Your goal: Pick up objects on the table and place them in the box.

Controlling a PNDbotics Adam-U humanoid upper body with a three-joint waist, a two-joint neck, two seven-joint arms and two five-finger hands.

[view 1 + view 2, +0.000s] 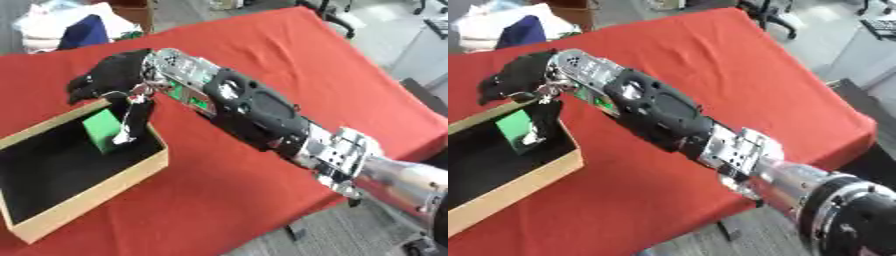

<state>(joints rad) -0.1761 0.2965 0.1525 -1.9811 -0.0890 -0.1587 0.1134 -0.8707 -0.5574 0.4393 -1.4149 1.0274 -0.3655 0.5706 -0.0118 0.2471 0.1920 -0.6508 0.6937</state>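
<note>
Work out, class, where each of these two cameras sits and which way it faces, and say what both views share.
Left eye view: in the robot's head, looking down at the red table; shows the right arm and right hand over the box.
Right eye view: beside it in the head, same downward aim; the box sits further left, partly cut off.
Shared: the green block inside the box under the hand.

A red-covered table (289, 55) carries an open cardboard box (131, 181) at its left edge
</note>
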